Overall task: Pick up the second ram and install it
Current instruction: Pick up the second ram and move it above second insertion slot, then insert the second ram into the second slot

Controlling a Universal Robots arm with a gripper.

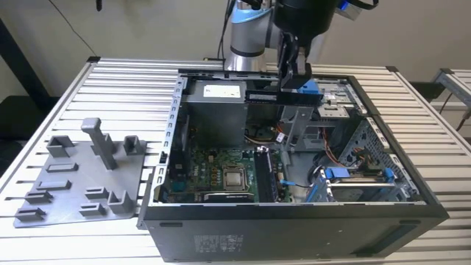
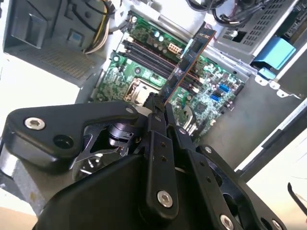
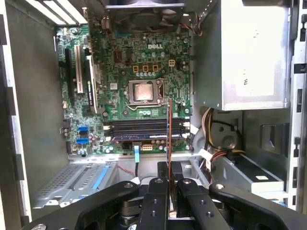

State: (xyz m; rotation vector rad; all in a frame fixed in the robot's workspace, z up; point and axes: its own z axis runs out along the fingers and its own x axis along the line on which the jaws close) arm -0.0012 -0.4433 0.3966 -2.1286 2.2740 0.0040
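Observation:
My gripper (image 1: pixel 294 85) hangs above the open computer case (image 1: pixel 294 212), over its rear half. It is shut on the second ram (image 1: pixel 265 97), a thin dark stick held level and well clear of the board. In the second wrist view the ram (image 2: pixel 189 60) juts out from between the black fingers (image 2: pixel 154 117). In the first wrist view the stick (image 3: pixel 169 129) shows edge-on, crossing the long black memory slots (image 3: pixel 139 129) of the green motherboard (image 3: pixel 120 81). One slot (image 2: pixel 148 57) looks filled with a dark module.
A grey fixture tray (image 1: pixel 81 176) with upright posts lies on the slatted table (image 1: pixel 118 88) at the exterior view's left. Inside the case are the power supply box (image 1: pixel 213 110), the processor socket (image 1: pixel 235 178), loose cables (image 3: pixel 211 143) and blue drive clips (image 1: pixel 353 174).

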